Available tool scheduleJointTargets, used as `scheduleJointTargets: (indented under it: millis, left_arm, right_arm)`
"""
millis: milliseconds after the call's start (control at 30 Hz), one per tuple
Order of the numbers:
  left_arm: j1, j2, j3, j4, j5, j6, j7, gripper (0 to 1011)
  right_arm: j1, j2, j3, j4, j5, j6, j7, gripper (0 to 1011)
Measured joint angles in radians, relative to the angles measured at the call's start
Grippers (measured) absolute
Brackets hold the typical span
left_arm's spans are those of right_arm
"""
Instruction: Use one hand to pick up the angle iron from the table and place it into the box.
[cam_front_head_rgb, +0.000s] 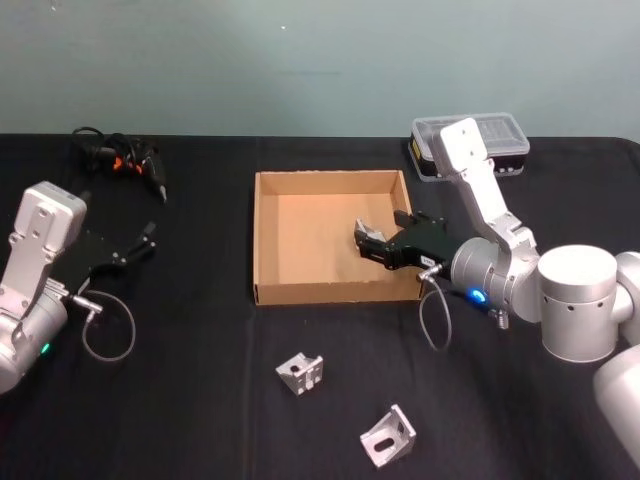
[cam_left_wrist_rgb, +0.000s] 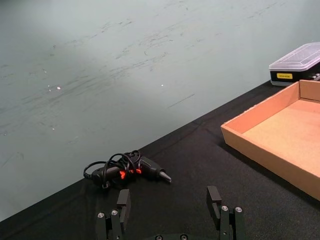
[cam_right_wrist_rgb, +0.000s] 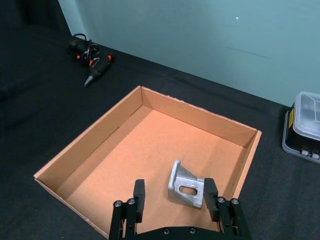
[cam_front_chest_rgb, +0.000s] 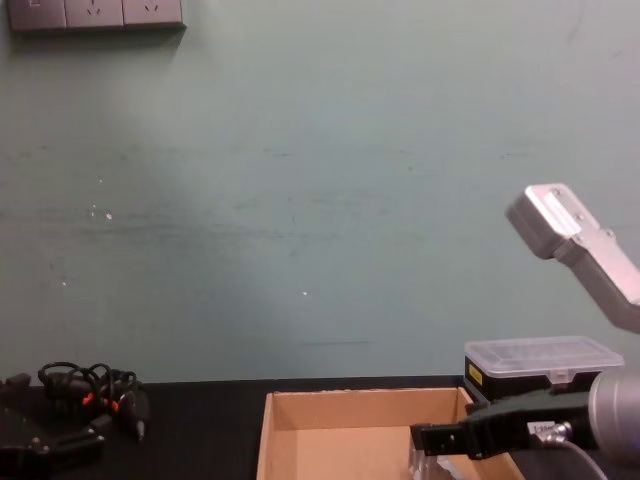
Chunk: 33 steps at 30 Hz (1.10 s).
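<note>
Okay, labels first: the clear-lidded plastic case at the back carries a small yellow label on its black base, and the print on it is too small to read. On to the action: the right gripper hangs over the right-hand part of the cardboard box, fingers spread wide and clamping nothing. One metal bracket lies on the box floor below them, close to the right wall, slotted face up; whether it brushes the nearer finger I can't tell. Most of the box floor beyond it lies bare out to the left wall. Out on the black table, two more brackets sit in front of the box, one near its front wall, the other nearer the table's front edge, well apart. The left gripper sits over the table's left side, fingers parted and holding nothing, with a black-and-orange corded tool beyond it by the back edge.
</note>
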Motion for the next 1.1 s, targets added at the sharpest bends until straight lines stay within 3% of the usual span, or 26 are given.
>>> scheduleJointTargets:
  millis: [300,367,700,767,1100]
  left_arm:
    - [0.000,0.000,0.000,0.000,0.000,0.000,0.000,1000]
    - [0.000,0.000,0.000,0.000,0.000,0.000,0.000,1000]
    - [0.000,0.000,0.000,0.000,0.000,0.000,0.000,1000]
    - [0.000,0.000,0.000,0.000,0.000,0.000,0.000,1000]
    - [0.000,0.000,0.000,0.000,0.000,0.000,0.000,1000]
  right_arm:
    - [-0.045,0.028,0.023,-0.075,0.016,0.000,0.009,958]
    - [-0.076,0.048,0.037,-0.122,0.029,0.002,0.014,1003]
    - [-0.196,0.137,0.088,-0.302,0.082,0.033,0.031,1000]
    - [-0.238,0.169,0.112,-0.368,0.105,0.051,0.033,1000]
    - [-0.355,0.258,0.168,-0.554,0.179,0.140,0.044,1000]
